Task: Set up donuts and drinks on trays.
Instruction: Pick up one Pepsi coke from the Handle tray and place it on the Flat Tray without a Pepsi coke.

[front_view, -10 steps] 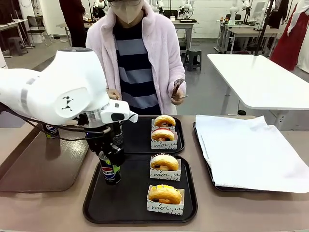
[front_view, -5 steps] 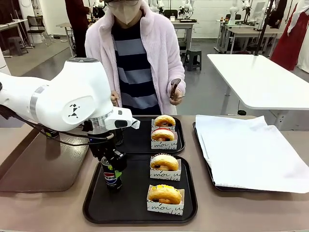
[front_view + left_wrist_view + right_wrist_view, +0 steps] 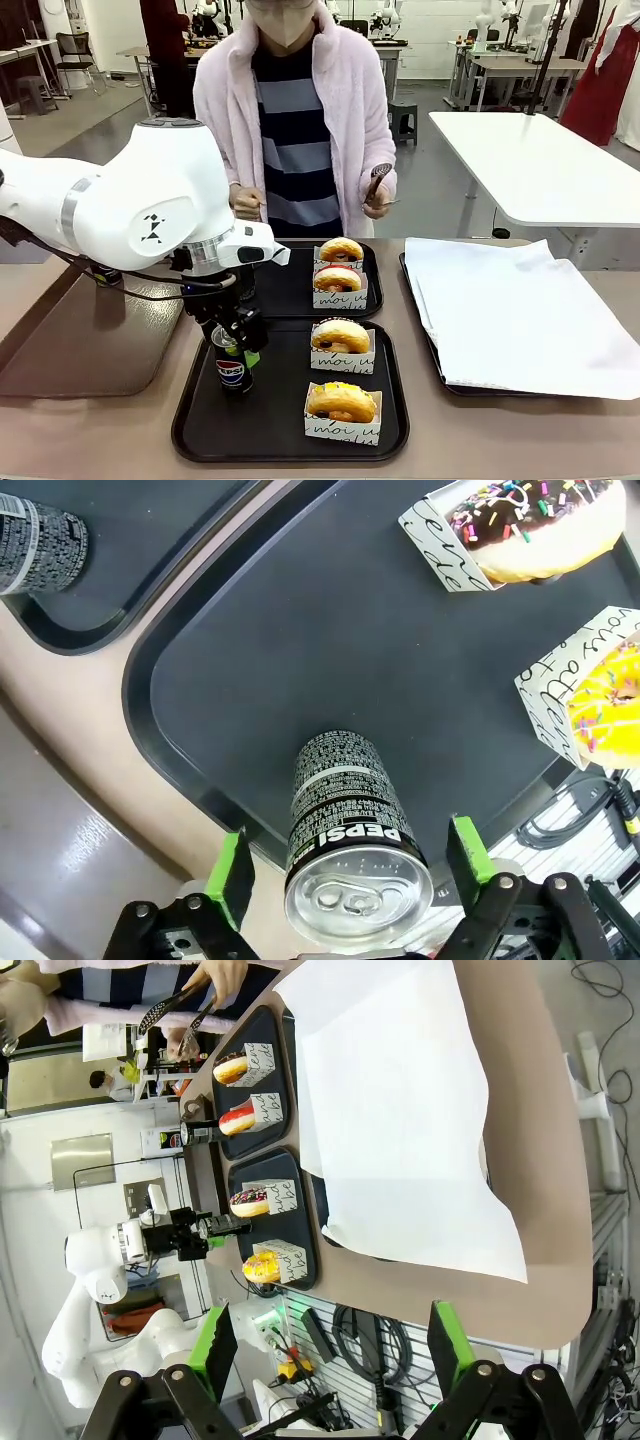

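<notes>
The left gripper (image 3: 346,865) hangs over the near-left part of the near black tray (image 3: 275,425), its green-padded fingers (image 3: 232,873) spread wide on either side of an upright Pepsi can (image 3: 233,368) that stands on the tray floor; in the left wrist view a clear gap shows between each pad and the can's wall, so the can is not pinched. On the same tray, to the right of the can, sit two donuts in white printed paper sleeves: a chocolate one with coloured sprinkles (image 3: 341,338) toward the far side and a yellow-iced one (image 3: 342,403) nearer the robot. The far black tray (image 3: 290,290) lies just beyond, its near rim close beside the near tray's far rim, and carries a pink-iced donut (image 3: 338,280) and a chocolate-iced donut (image 3: 342,250), both sleeved, on its right half; a second can with grey-white print (image 3: 38,547) stands at its left side. The right gripper (image 3: 326,1345) is held well away from the trays, above the table's right end, with its fingers standing wide apart and nothing between them. A tray lined with white paper (image 3: 510,310) lies to the right of the black trays, and a glossy brown tray (image 3: 85,340) to the left. The person at the far side holds tongs (image 3: 377,182) in one hand above the table edge
</notes>
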Robot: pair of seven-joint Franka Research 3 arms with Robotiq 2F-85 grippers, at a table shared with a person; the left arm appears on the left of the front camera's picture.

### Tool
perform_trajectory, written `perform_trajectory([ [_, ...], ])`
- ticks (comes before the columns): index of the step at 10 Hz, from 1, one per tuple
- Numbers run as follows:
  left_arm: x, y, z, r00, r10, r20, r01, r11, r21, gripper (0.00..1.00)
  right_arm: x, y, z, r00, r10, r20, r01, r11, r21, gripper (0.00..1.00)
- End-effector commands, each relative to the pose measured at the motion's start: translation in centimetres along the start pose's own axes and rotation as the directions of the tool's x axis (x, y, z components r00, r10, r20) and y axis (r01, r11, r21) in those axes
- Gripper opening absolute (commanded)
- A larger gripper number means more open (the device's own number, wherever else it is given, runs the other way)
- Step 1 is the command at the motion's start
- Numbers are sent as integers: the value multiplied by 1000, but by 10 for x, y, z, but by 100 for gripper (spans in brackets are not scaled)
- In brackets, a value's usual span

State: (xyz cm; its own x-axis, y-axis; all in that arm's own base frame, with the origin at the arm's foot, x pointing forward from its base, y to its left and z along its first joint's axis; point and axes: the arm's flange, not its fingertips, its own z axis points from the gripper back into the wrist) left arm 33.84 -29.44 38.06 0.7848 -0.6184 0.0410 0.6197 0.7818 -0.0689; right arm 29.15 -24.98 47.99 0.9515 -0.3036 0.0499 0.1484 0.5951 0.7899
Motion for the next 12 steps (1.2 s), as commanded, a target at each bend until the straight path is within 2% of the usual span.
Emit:
perform_trajectory([
  [1,-2,4,3,1000,4,15,-4,1000,10,100,-1,1,0,1000,0,-4,0,1000,2,100],
  [3,-5,1,19,1000,18,17,-18,1000,0,100,-1,1,0,1000,0,-4,0,1000,2,100],
  [5,-20,0,70,999,40,21,-39,999,-22,100,-1,1,0,1000,0,-4,0,1000,2,100],
  [7,-40,-8,107,1000,10,23,-9,1000,-18,100,-1,1,0,1000,0,-4,0,1000,2,100],
  [8,-47,-11,114,999,9,33,-8,1000,-19,100,-1,1,0,1000,0,-4,0,1000,2,100],
  [12,-40,-10,112,1000,14,28,-14,1000,7,100,-1,1,0,1000,0,-4,0,1000,2,100],
])
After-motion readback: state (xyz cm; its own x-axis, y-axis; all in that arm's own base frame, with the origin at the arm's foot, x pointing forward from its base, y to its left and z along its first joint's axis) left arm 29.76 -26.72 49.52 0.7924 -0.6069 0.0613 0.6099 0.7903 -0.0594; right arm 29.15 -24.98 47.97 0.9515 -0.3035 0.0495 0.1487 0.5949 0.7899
